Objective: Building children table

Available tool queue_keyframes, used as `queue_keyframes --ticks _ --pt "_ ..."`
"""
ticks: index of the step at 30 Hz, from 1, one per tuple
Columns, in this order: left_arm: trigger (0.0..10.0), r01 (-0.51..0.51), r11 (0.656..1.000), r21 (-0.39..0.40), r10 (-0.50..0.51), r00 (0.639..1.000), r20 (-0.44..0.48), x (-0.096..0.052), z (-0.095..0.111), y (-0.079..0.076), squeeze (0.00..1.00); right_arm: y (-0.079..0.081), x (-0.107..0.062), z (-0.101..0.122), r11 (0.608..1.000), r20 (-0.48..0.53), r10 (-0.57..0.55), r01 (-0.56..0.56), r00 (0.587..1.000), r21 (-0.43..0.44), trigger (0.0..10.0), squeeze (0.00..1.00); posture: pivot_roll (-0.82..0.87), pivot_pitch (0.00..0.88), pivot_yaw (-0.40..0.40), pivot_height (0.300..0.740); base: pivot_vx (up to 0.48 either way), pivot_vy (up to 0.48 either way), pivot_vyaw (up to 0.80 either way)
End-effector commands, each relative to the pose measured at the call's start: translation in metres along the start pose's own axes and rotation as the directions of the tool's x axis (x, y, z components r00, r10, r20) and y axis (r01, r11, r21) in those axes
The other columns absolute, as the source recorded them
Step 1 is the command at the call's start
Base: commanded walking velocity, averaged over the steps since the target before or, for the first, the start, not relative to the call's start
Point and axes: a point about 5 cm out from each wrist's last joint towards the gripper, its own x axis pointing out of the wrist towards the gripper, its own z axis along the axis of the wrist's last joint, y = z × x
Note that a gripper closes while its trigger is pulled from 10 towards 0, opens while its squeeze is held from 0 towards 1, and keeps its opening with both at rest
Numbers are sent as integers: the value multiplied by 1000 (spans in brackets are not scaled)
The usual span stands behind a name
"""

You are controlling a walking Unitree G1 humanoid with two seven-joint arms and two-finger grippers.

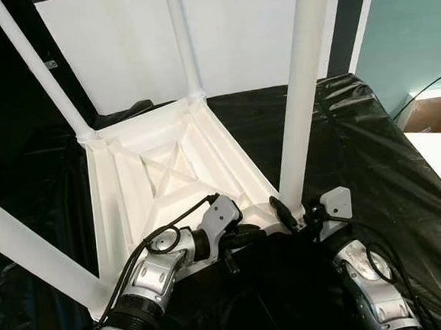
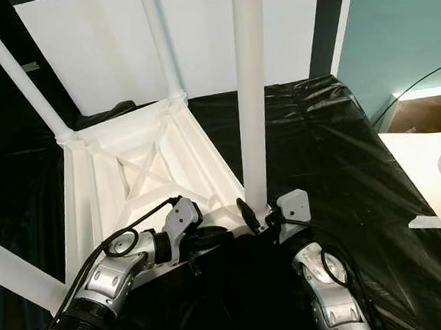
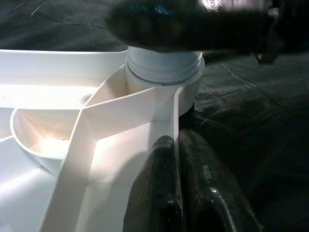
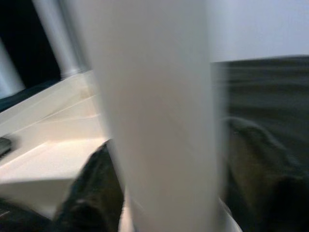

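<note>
You had a black plastic sheet (image 1: 356,146) covering the work surface, shiny and wrinkled under the light. Behind it stood a white panel (image 1: 241,33), with a teal wall (image 1: 408,28) on the right. A brown box (image 1: 435,121) sat near that wall.

Perhaps a workshop: black plastic sheeting (image 1: 372,145), whiteboard (image 1: 233,34).

Both silver arms are reaching forward and slightly inward from the bottom of the head views. The left arm is bending at the wrist, pointing its left gripper (image 1: 245,236) toward the right; its two black fingers (image 3: 164,193) are lying pressed together side by side. The right gripper (image 1: 293,216) is pointing up and forward, its black fingers (image 4: 94,188) standing apart, one on either side of a white post (image 4: 159,116).
</note>
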Motion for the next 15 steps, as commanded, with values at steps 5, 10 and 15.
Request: queue_keyframes --ticks 5,10,15 --pt "10000 30 987 -160 -39 998 -49 3 -36 -15 0 -13 11 5 947 -67 312 -316 948 -65 10000 0 -24 0 47 740 0 0 0" --pt "10000 31 987 -155 -39 998 -51 3 -35 -13 0 -23 13 9 910 -111 393 -404 913 -97 10000 0 -27 0 51 740 0 0 0" --pt "10000 29 989 -148 -37 998 -53 3 -34 -11 0 -35 10 8 833 -218 525 -550 823 -68 0 0 -26 0 50 740 0 0 0"
